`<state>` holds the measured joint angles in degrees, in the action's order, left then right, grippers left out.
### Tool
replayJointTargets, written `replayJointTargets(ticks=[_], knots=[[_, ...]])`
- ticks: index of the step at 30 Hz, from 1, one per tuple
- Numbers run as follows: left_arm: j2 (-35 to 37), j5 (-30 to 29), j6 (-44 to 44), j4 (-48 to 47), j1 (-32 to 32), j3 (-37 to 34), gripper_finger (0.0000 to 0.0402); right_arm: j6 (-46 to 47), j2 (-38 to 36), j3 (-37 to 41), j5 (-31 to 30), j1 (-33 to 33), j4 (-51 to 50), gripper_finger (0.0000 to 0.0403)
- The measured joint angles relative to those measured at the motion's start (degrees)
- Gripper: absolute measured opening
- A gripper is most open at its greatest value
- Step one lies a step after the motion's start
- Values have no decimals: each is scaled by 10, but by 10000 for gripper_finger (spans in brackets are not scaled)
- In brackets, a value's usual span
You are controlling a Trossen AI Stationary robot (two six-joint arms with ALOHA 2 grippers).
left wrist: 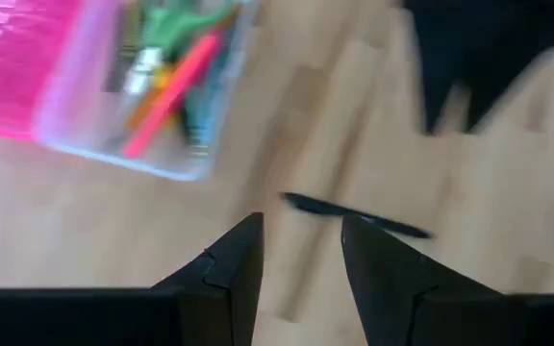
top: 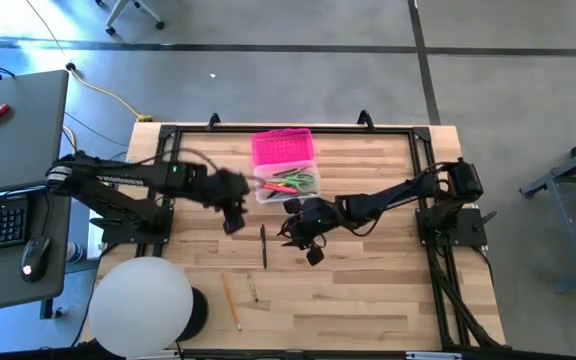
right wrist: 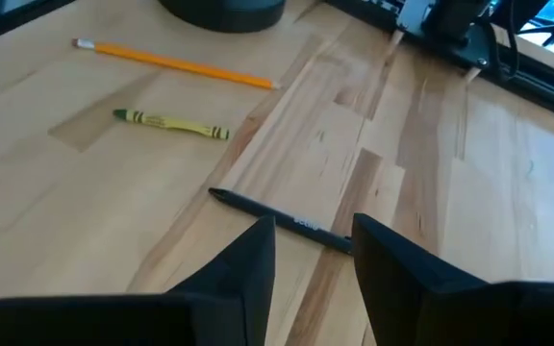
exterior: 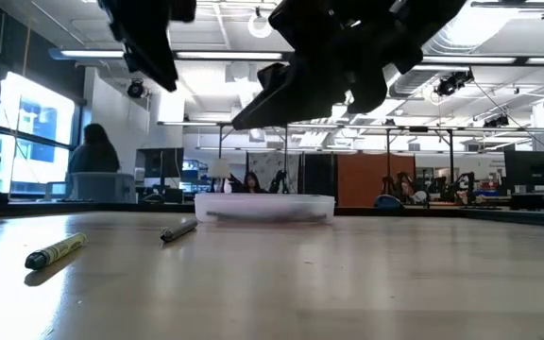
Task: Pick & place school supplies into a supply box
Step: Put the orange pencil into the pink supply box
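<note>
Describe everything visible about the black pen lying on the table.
The black pen is thin, dark and straight, looks like plastic, with faint light lettering on its barrel. It lies flat on the bare wooden table, in front of the supply box, apart from it. Nothing grips or touches it; both grippers hover open above.

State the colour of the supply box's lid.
Bright pink; the lid shows best in the high view.

Pink lid, black pen, orange pencil, yellow crayon, pale wood table
</note>
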<state>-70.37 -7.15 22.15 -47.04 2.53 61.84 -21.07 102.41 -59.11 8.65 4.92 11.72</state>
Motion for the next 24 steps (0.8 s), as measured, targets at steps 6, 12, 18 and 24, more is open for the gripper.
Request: replayJointTargets(ticks=[6,12,18,24], knots=[[0,-93,194,0,112,0,175,-4,0,0,-4,1,0,119],[-7,-39,388,-65,142,0,175,4,0,0,-4,1,0,119],[-65,11,521,-190,136,1,175,31,0,0,-4,1,-3,119],[-136,114,496,-207,115,0,175,36,0,-1,0,1,-8,119]])
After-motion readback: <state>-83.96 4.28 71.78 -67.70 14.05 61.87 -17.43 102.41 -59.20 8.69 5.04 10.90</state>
